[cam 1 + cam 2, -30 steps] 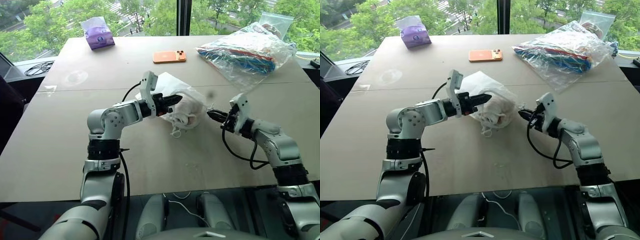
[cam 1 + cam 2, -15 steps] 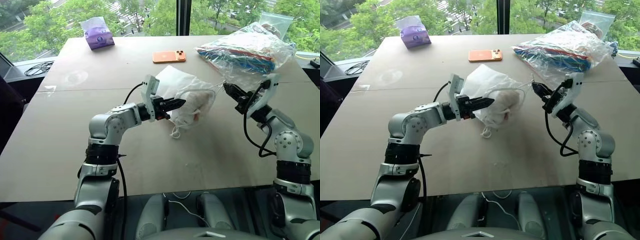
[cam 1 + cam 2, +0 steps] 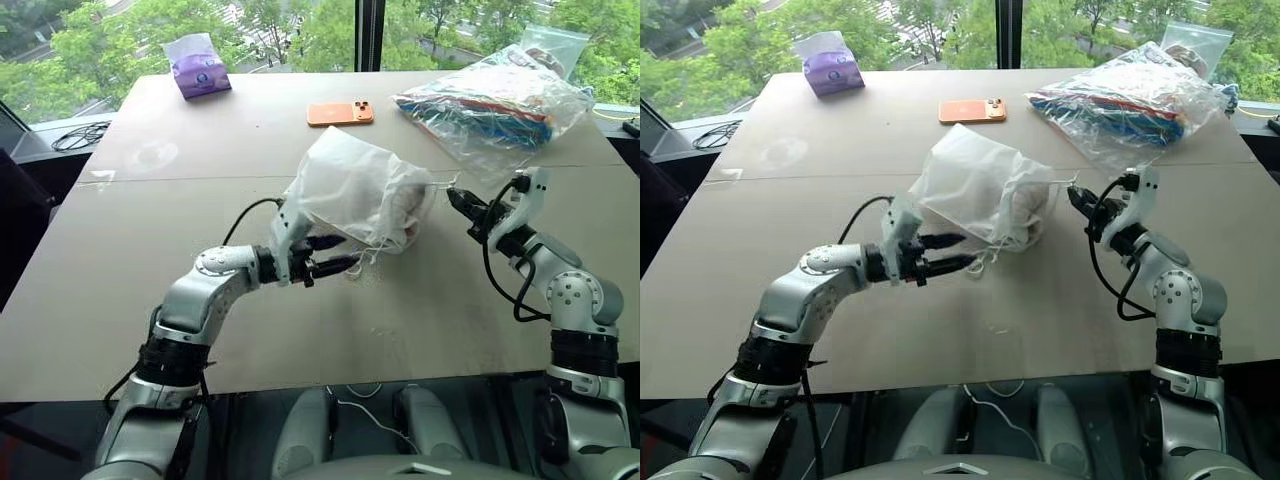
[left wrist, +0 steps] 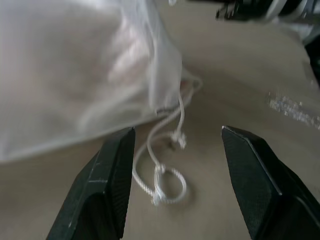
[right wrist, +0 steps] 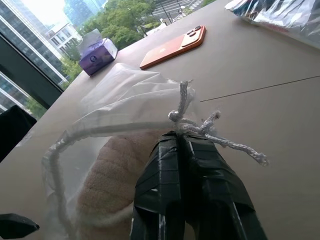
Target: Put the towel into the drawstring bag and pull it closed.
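Left gripper point(image 3: 345, 264) now released, dropped below thin translucent white drawstring bag point(image 3: 350, 190); right gripper point(image 3: 459, 200) still clenched on white cord point(image 5: 200, 127).

No text, label, brand, number or sign is legible anywhere. The purple tissue pack point(image 3: 196, 64), at the far corner of the table point(image 3: 120, 300), carries a printed patch on its face, too small to make out. The orange phone point(image 3: 341, 112), nearer the middle of the table's far edge, shows a plain back with camera lenses and no readable mark. The clear plastic bag point(image 3: 495, 100), right of the phone, holds colourful items without readable print.
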Tool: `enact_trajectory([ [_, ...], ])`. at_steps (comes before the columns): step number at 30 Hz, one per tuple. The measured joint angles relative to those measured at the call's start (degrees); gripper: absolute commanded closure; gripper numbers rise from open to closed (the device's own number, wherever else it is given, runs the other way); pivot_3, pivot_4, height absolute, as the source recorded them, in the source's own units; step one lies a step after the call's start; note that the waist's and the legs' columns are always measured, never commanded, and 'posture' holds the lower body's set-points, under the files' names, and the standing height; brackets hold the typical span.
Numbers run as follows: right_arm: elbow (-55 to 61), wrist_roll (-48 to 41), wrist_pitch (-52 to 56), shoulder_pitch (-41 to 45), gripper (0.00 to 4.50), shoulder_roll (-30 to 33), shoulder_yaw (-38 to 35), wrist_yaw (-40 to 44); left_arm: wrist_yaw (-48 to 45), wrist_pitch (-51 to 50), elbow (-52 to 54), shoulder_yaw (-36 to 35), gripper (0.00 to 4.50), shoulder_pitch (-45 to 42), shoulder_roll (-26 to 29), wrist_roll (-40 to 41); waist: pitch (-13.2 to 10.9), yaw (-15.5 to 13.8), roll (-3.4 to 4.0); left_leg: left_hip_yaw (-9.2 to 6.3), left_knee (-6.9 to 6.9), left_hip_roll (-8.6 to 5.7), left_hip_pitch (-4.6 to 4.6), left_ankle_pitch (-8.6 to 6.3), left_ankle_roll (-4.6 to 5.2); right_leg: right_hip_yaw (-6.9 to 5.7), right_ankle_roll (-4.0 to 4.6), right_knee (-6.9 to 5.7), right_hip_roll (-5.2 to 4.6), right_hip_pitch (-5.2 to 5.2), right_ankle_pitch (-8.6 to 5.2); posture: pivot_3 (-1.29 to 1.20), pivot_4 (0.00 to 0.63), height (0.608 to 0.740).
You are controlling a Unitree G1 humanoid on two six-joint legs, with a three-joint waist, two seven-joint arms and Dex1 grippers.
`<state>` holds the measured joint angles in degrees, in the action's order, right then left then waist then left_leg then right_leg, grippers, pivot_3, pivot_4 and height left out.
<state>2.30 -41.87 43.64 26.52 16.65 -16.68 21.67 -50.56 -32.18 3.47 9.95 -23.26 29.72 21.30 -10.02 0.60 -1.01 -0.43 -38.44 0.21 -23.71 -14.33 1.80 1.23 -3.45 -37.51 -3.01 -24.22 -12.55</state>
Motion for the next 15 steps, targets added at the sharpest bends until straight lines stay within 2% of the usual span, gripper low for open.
enact_trajectory([
  [8, 1.2, -1.3, 0.1, 1.3, 4.50, -0.1, 0.0, -1.0, 4.6, 7.9, -4.3, 4.9, 1.72, -1.2, -4.0, -10.2, 0.0, 0.2, 0.00, -0.02, 0.02, 0.01, 0.02, 0.00, 0.00, -0.02, 0.00, -0.04, 0.01, -0.01, 0.00, 0.00, 0.150, 0.740],
  [11, 1.6, -1.4, 0.1, 1.3, 4.50, -0.1, 0.0, -1.3, 4.7, 9.8, -4.9, 5.2, 2.42, -1.0, -3.9, -11.6, 0.0, 0.2, 0.01, 0.02, 0.00, 0.02, 0.03, 0.00, 0.01, 0.02, 0.00, -0.06, 0.00, 0.00, 0.00, 0.00, 0.150, 0.740],
  [15, 1.6, -1.5, 0.1, 1.3, 4.50, 0.5, -0.3, -2.0, 4.7, 12.2, -6.1, 4.3, 4.17, -0.9, -2.6, -12.9, 0.0, 0.3, 0.01, 0.04, 0.01, 0.03, 0.05, 0.00, 0.01, 0.04, 0.00, -0.05, 0.00, 0.00, 0.00, 0.00, 0.150, 0.740],
])
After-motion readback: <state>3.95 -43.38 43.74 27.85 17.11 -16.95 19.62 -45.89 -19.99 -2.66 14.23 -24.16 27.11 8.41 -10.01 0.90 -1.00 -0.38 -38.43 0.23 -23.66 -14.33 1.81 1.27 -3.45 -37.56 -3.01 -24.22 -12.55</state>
